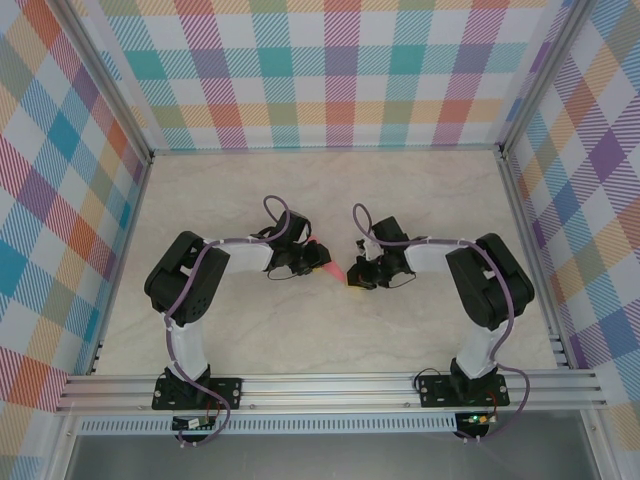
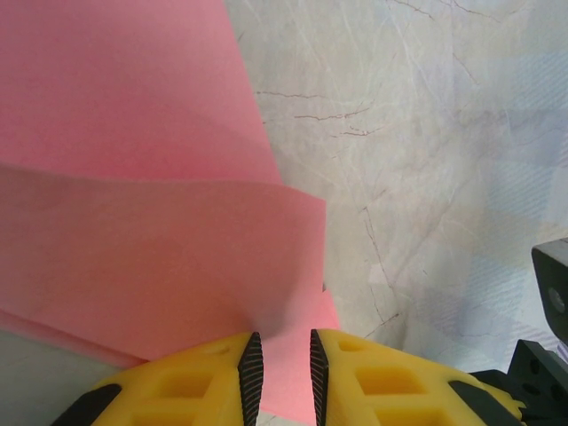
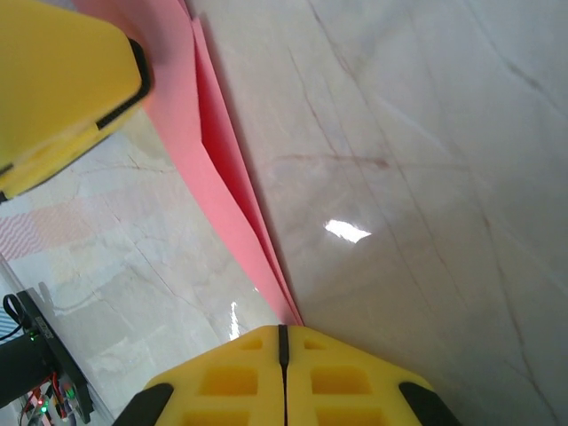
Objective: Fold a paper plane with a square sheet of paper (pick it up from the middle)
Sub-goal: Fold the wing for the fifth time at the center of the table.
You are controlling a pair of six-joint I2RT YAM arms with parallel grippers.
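Observation:
The pink paper (image 1: pixel 328 270) is folded into a narrow pointed shape and lies between my two grippers on the middle of the table. My left gripper (image 1: pixel 303 262) has its jaws a little apart, with layers of the paper (image 2: pixel 160 177) showing beneath the gap (image 2: pixel 282 355). My right gripper (image 1: pixel 353 272) is shut, its jaws (image 3: pixel 284 330) pressed together on the pointed end of the paper (image 3: pixel 226 191). The folded strip runs from there up to the left gripper's yellow finger (image 3: pixel 62 80).
The marble-patterned table (image 1: pixel 330 200) spreads round both arms. Aluminium rails (image 1: pixel 330 385) edge it in front and at the sides, with plaid walls behind. Black parts of the right arm (image 2: pixel 550 355) sit at the lower right of the left wrist view.

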